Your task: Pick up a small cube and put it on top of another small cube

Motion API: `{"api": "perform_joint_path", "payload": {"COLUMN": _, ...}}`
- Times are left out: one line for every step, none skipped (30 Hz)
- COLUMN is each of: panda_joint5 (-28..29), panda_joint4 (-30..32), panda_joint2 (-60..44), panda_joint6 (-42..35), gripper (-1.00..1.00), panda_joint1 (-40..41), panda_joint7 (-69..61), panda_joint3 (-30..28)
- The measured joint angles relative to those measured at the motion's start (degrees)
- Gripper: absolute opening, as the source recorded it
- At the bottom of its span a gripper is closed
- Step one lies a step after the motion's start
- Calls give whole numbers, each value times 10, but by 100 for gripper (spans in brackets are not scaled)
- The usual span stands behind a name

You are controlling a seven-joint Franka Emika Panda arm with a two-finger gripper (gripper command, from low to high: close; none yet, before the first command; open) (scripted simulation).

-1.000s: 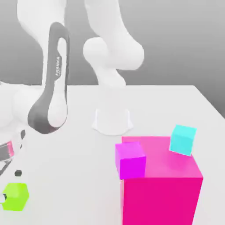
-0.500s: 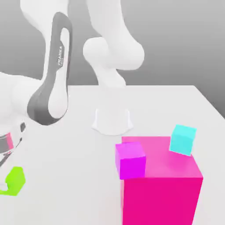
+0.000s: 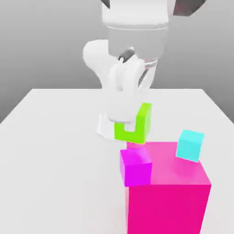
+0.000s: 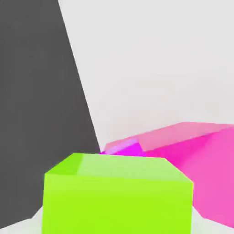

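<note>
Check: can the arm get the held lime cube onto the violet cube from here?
Probably yes. The pincer holds the lime-green cube just above the violet cube, with nothing between; the cyan cube sits well aside.

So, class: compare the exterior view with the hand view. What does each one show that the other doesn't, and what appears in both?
Exterior view alone: the small cyan cube on the big magenta block, the white robot arm and the end effector shut on the lime-green cube, lifted off the white table.
Hand view alone: the lime-green cube's near face close up, with dark background beyond the table edge.
Both: the lime-green cube, the violet-magenta cube, the magenta block and the table.
</note>
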State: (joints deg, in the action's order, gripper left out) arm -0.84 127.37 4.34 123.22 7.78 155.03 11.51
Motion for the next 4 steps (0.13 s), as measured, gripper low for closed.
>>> {"api": "perform_joint_path", "payload": {"panda_joint5": 1, "panda_joint4": 8, "panda_joint2": -5, "panda_joint6": 13, "gripper": 100, "panda_joint1": 0, "panda_joint7": 2, "panda_joint3": 1}}
{"api": "perform_joint_path", "payload": {"panda_joint5": 1, "panda_joint4": 8, "panda_joint2": -5, "panda_joint6": 13, "gripper": 100, "panda_joint1": 0, "panda_joint7": 2, "panda_joint3": 1}}
{"api": "perform_joint_path", "payload": {"panda_joint5": 1, "panda_joint4": 8, "panda_joint2": -5, "panda_joint6": 13, "gripper": 100, "panda_joint1": 0, "panda_joint7": 2, "panda_joint3": 1}}
{"api": "perform_joint_path", "payload": {"panda_joint5": 1, "panda_joint4": 8, "panda_joint2": -5, "panda_joint6": 13, "gripper": 100, "panda_joint1": 0, "panda_joint7": 2, "panda_joint3": 1}}
